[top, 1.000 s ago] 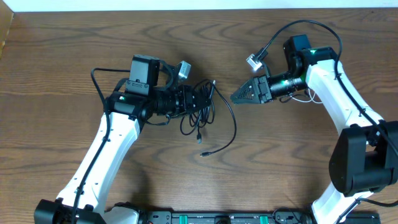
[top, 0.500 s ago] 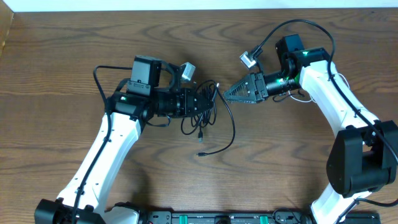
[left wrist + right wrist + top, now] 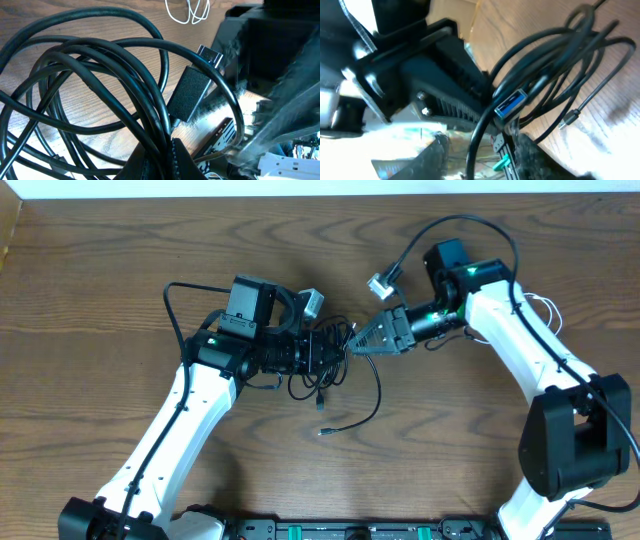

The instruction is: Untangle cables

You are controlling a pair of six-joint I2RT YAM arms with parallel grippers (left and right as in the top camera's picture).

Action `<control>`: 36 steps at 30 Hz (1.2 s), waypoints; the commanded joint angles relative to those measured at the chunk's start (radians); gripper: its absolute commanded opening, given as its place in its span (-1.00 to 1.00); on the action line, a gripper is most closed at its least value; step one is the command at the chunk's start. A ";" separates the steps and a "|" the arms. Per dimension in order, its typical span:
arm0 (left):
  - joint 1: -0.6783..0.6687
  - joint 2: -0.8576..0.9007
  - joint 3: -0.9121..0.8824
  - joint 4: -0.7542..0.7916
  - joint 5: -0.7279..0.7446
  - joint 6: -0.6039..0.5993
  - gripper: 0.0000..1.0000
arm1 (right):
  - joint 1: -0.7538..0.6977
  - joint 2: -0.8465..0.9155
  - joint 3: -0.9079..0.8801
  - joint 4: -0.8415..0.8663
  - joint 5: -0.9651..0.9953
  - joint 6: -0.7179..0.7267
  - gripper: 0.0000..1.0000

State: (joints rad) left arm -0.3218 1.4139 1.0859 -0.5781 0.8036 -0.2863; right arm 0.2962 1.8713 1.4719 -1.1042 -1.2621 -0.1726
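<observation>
A knot of black cables (image 3: 306,378) hangs above the table's middle. My left gripper (image 3: 325,352) is shut on the bunch, and several strands run between its dark fingers (image 3: 172,156). One cable trails down to a small plug (image 3: 322,431). My right gripper (image 3: 352,347) has its tips at the knot's right side. Its jaws stand apart with one black cable (image 3: 476,145) passing between them, unclamped. A blue-tipped plug (image 3: 510,103) hangs just ahead of it. A flat black plug (image 3: 192,93) sits in the loops. The white cable (image 3: 548,310) lies beside the right arm.
The left arm's black camera block (image 3: 250,305) and its thick wire loop (image 3: 175,305) stand left of the knot. The left gripper's body (image 3: 435,75) fills the right wrist view's upper left. A rail with green clips (image 3: 330,530) runs along the front edge.
My right gripper has moved left to the knot and narrowed its jaws around one strand. The left gripper has barely moved, still holding the bunch.
</observation>
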 commanded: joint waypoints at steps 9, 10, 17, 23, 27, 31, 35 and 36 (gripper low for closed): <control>0.000 0.004 -0.007 -0.111 -0.003 0.025 -0.85 | -0.030 0.013 0.003 0.251 0.083 0.194 -0.98; 0.000 0.004 -0.007 -0.123 -0.001 0.025 -0.85 | -0.036 0.013 0.003 0.285 0.109 0.226 -0.98; 0.000 0.004 -0.007 -0.124 0.249 0.118 -0.85 | -0.059 0.013 0.003 0.351 0.525 0.386 -0.98; 0.012 0.004 -0.007 -0.034 0.395 0.117 -0.85 | -0.059 0.013 0.003 0.254 0.809 0.385 -0.98; 0.075 0.004 -0.007 0.056 0.499 0.054 -0.85 | -0.061 0.013 0.003 0.183 1.036 0.385 -0.98; 0.149 0.003 -0.007 0.072 0.499 0.010 -0.85 | -0.062 0.013 0.003 0.152 1.160 0.386 -0.98; 0.232 0.003 -0.007 0.071 0.499 -0.041 -0.85 | -0.072 0.013 0.003 0.130 1.244 0.386 -0.98; 0.249 0.003 -0.007 0.071 0.498 -0.051 -0.85 | -0.077 0.013 0.003 0.124 1.265 0.386 -0.98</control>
State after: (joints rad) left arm -0.1287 1.4158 1.0779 -0.5114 1.2514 -0.2829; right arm 0.2398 1.8748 1.4708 -0.9684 -0.1699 0.2012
